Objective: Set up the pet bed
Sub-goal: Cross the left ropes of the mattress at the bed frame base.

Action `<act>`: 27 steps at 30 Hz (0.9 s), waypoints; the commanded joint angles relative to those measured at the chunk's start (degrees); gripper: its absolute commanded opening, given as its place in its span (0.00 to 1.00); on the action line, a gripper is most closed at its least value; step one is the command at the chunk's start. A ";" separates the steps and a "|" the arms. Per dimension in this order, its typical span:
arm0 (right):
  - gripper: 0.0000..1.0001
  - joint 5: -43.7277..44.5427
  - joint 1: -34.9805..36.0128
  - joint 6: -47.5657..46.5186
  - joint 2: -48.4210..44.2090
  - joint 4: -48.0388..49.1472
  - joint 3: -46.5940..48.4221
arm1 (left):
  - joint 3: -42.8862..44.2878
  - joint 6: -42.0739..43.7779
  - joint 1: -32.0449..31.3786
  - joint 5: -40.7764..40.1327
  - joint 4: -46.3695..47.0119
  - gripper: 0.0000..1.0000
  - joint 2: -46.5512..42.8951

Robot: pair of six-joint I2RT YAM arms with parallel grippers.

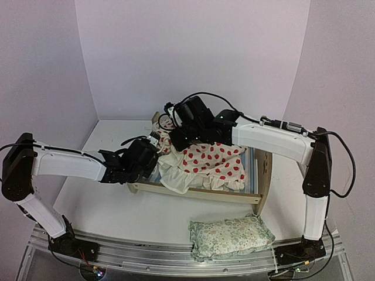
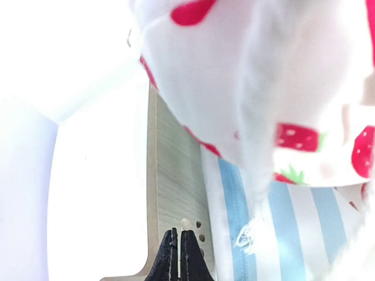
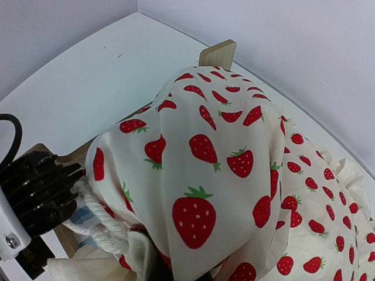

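Note:
The pet bed [image 1: 199, 195] stands mid-table, a light-wood frame with a blue-and-white striped base [image 2: 293, 234]. A cream cushion [image 1: 211, 164] printed with red strawberries lies crumpled across it. My right gripper [image 1: 177, 139] is at the cushion's back-left corner by the headboard, shut on the cushion [image 3: 199, 152]. The fabric tents over its fingers and hides them. My left gripper [image 2: 177, 237] is shut with nothing between its jaws. It hovers over the wooden end board [image 2: 173, 170] with paw-print holes, at the bed's left end [image 1: 153, 161], just under the raised cushion [image 2: 252, 88].
A small green floral pillow [image 1: 231, 236] lies on the table in front of the bed, near the front edge. The bed's other end board [image 1: 265, 175] stands at the right. White walls close the back and sides. A bed post [image 3: 218, 54] shows behind the cushion.

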 commanded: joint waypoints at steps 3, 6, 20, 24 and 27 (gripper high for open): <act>0.00 -1.47 -0.19 1.76 -0.04 1.47 1.33 | 8.46 -10.85 -1.28 -10.19 -18.45 0.00 3.25; 0.00 -2.71 -0.14 2.30 1.26 1.43 2.28 | 7.51 -13.98 -2.02 -8.60 -19.39 0.00 1.49; 0.00 -12.12 -0.20 2.95 3.83 1.43 0.27 | 0.96 -33.51 -2.89 15.30 -32.71 0.03 -14.16; 0.00 -11.79 -0.21 3.73 3.77 1.44 -0.67 | -5.83 -35.73 -2.98 20.71 -28.90 0.14 -16.71; 0.00 -12.25 -0.20 4.24 4.13 1.38 -0.70 | -8.10 -37.01 -3.03 22.23 -27.38 0.44 -18.77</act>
